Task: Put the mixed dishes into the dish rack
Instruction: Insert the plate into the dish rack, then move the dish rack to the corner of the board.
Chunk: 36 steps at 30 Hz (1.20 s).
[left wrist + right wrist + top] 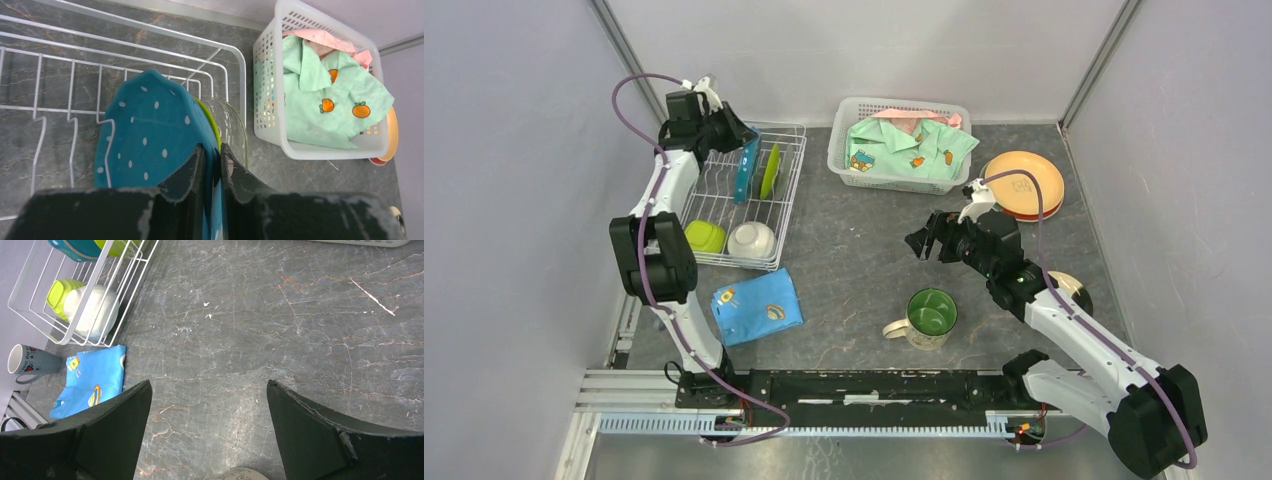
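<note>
Left tool [212, 150] is gripping the blue dotted plate [145, 135]; right tool [209, 385] is hanging wide open and empty.

At the far left of the bench [854, 260], the white wire dish rack [789, 128] is carrying the scalloped plate on edge. The narrowed black fingers are pinching the plate's rim, with a lime-green plate [770, 170] just beside it. A lime cup [705, 236] and a glossy white bowl [751, 240] are lying at the rack's near end. Rightward, the green-lined mug [929, 315] is standing near the middle. The right tool is spreading over bare marbled grey surface, and the orange plate [1022, 178] is sitting far right.

Plain grey walls [514, 100] enclose a dark (marble-veined) tabletop [854, 270].
</note>
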{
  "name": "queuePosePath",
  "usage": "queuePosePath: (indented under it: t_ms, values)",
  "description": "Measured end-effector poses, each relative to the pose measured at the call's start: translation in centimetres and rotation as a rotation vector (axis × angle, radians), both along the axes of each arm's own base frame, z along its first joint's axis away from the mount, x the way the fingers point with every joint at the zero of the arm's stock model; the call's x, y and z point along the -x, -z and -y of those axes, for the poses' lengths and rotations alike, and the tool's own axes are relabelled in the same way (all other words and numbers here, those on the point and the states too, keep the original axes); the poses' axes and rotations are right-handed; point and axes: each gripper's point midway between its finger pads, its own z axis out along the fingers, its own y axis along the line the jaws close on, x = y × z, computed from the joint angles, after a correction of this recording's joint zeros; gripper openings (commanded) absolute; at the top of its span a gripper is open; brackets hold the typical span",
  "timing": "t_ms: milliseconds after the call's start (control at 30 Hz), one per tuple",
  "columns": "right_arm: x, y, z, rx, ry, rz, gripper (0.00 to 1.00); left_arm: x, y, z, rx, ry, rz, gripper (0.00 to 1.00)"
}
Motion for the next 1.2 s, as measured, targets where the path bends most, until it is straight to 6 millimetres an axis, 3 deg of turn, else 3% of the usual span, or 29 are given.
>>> queuePosePath:
  t_ms: [133,267,367,567,700,867,967,1067,1200]
  values:
    - [0.0,0.0,0.0,0.000,0.002,0.001,0.92,-0.3,-0.1,-0.3,0.002,-0.023,0.006,0.22]
    - [-0.1,0.0,0.1,0.002,0.006,0.003,0.92,-0.6,-0.2,-0.5,-0.002,-0.039,0.016,0.46]
    - [-0.1,-0.1,0.1,0.002,0.006,0.003,0.92,-0.9,-0.9,-1.1,-0.007,-0.060,0.038,0.57]
    - [0.0,-0.1,0.1,0.001,0.006,0.005,0.96,-0.8,-2.3,-1.6,-0.020,-0.082,0.068,0.66]
    - [0.0,-0.3,0.3,0.007,0.012,0.011,0.98,0.0,-4.8,-1.6,-0.026,-0.086,0.109,0.73]
    - [0.2,0.4,1.4,0.061,0.044,-0.002,0.98,2.5,-9.0,-1.3,-0.041,-0.081,0.176,0.81]
    - [0.3,1.0,2.5,0.110,0.086,-0.021,0.98,5.4,-10.6,-0.6,-0.045,-0.072,0.207,0.83]
    - [0.4,1.2,3.7,0.153,0.130,-0.034,0.98,8.7,-10.9,1.3,-0.062,-0.032,0.225,0.83]
    - [0.7,0.7,4.8,0.192,0.159,-0.018,0.98,12.2,-9.1,6.3,-0.098,0.074,0.214,0.80]
